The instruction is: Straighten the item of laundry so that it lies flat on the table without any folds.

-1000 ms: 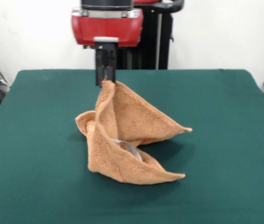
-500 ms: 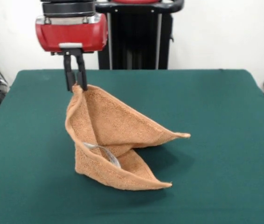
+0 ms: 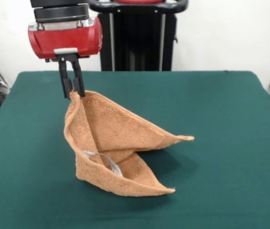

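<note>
Here, towel tented, corner pinched by pincer

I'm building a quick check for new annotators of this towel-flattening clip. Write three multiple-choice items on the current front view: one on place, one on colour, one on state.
1. Where does the gripper hold the towel?
A. at its raised top corner
B. at the pointed corner lying to the picture's right
C. at the bottom edge nearest the camera

2. What colour is the table top?
A. white
B. dark green
C. red

3. How does the towel lie?
A. flat with no folds
B. rolled into a tube
C. lifted at one corner and folded, lower part on the table

Answers:
1 A: the fingers close on the towel's highest corner.
2 B: dark green shows all around the towel.
3 C: the cloth hangs from the gripper in a doubled, tent-like shape.
</note>
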Robot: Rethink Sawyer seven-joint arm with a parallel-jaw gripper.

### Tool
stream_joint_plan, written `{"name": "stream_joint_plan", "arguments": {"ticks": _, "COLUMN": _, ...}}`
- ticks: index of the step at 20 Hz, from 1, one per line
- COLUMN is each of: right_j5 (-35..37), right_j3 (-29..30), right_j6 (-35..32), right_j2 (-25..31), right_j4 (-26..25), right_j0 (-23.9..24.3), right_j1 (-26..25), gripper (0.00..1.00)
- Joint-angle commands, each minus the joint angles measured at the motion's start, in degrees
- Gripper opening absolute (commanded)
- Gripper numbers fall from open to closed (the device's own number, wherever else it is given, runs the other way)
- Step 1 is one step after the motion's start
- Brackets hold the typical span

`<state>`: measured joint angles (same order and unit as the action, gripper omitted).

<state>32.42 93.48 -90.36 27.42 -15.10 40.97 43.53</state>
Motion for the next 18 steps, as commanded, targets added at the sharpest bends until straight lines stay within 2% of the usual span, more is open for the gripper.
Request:
{"name": "stream_joint_plan", "arguments": {"ticks": 1, "right_j5": 5.58, "right_j3": 7.13, "right_j6": 19.68, "right_j2": 12.51, "right_j4": -5.63, "right_j0": 2.16, "right_j1": -5.18, "gripper": 0.0}}
{"name": "stream_joint_plan", "arguments": {"ticks": 4, "right_j5": 5.33, "right_j3": 7.17, "right_j6": 18.87, "right_j2": 13.04, "right_j4": -7.66, "right_j0": 2.7, "right_j1": -5.42, "gripper": 0.0}}
{"name": "stream_joint_plan", "arguments": {"ticks": 10, "right_j5": 6.37, "right_j3": 4.22, "right_j6": 15.65, "right_j2": 10.31, "right_j4": -10.87, "right_j0": 1.55, "right_j1": -5.54, "gripper": 0.0}}
{"name": "stream_joint_plan", "arguments": {"ticks": 15, "right_j5": 7.98, "right_j3": 1.1, "right_j6": 16.89, "right_j2": 10.46, "right_j4": -12.24, "right_j0": 2.33, "right_j1": -7.97, "gripper": 0.0}}
{"name": "stream_joint_plan", "arguments": {"ticks": 18, "right_j5": 10.23, "right_j3": 0.05, "right_j6": 17.85, "right_j2": 10.49, "right_j4": -12.89, "right_j0": 2.5, "right_j1": -7.79, "gripper": 0.0}}
